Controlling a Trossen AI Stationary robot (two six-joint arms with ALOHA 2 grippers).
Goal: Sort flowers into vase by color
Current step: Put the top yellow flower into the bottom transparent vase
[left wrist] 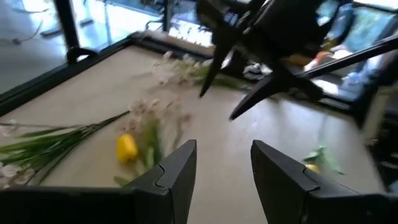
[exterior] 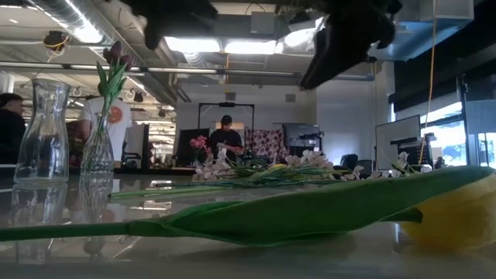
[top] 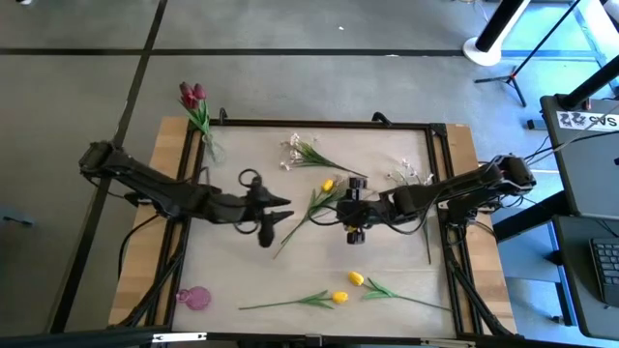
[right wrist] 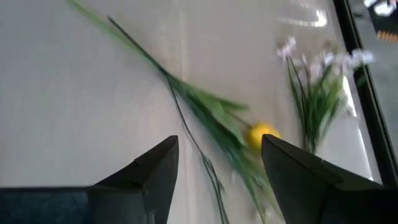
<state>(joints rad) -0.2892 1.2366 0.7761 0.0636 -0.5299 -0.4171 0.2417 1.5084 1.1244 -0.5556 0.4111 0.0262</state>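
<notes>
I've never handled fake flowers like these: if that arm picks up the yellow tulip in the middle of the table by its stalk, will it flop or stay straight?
Probably it sags a little: the yellow tulip has a long, thin stalk with the bloom at one end. It looks light, so the open right gripper above it should lift it easily. The narrow stalk might slip or twist between the fingers.

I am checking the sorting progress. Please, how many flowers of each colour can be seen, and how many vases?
Yellow tulips: 3, one mid-table and two at the near edge
White blossom sprays: 3
Dark red tulips: 1 bunch, in a vase; the stem count is unclear
Clear vases: 2
Total: 7 flower items, 3 vases (one pink)
</notes>
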